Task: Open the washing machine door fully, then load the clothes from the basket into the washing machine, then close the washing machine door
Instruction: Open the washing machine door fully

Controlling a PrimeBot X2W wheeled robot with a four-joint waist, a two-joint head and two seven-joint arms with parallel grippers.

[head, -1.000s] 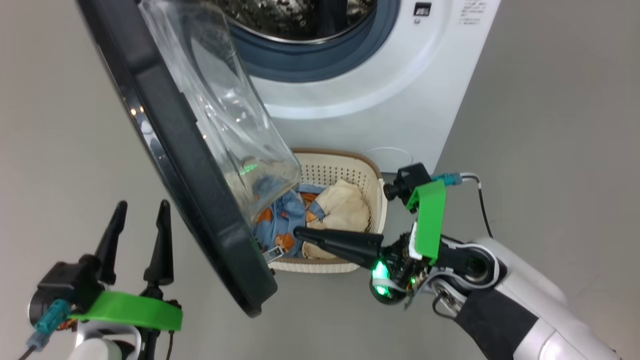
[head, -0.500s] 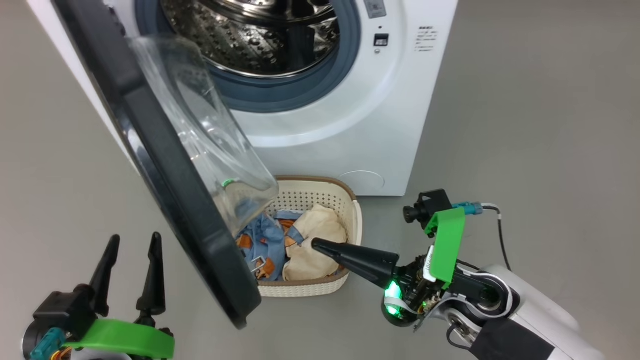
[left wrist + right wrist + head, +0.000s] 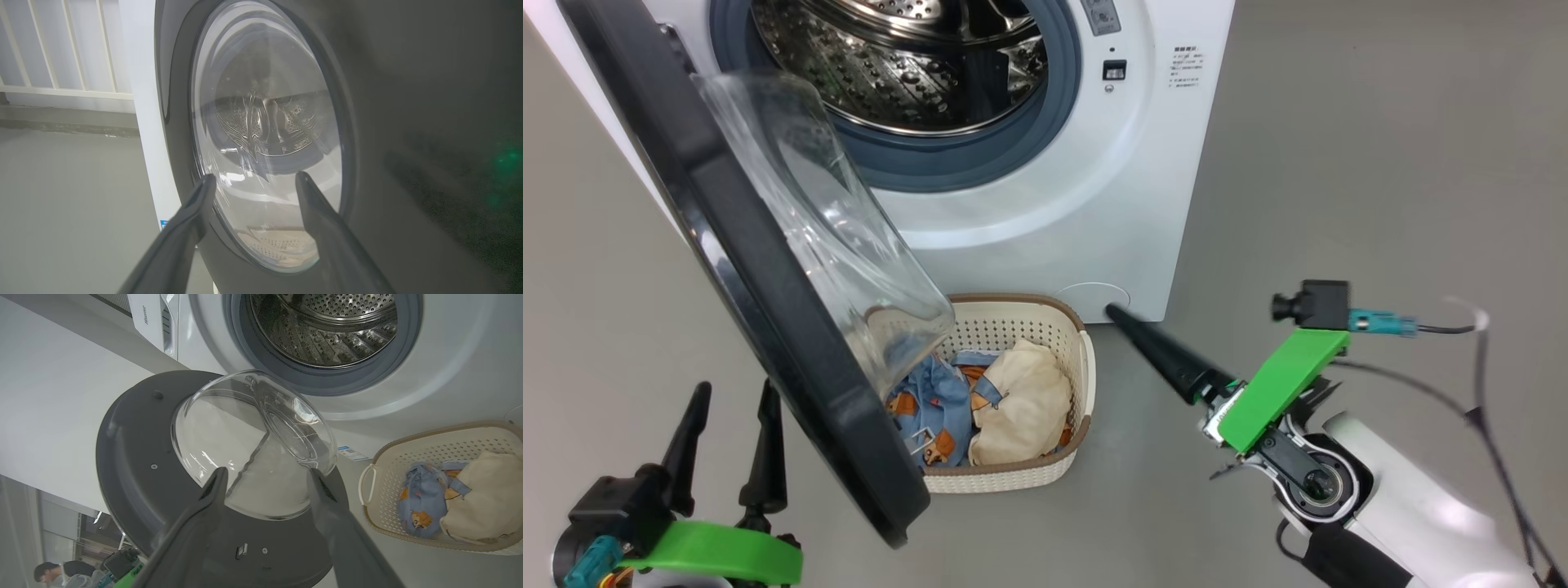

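Withdrawn from the basket (image 3: 1086,384), the right gripper (image 3: 267,473) now hovers beside it, fingers spread and empty. Both clothes (image 3: 988,400) stay inside, partly under the open washing machine door (image 3: 727,245). The left gripper (image 3: 734,388) is spread, holding nothing.

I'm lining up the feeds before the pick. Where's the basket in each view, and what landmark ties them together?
Head view: the basket sits low centre, before the washing machine, partly behind the open washing machine door.
Left wrist view: a perforated cream patch low in the door's glass, apparently the basket seen through it.
Right wrist view: at the right edge, with the clothes inside.
Shared landmark: the door's clear glass bowl.
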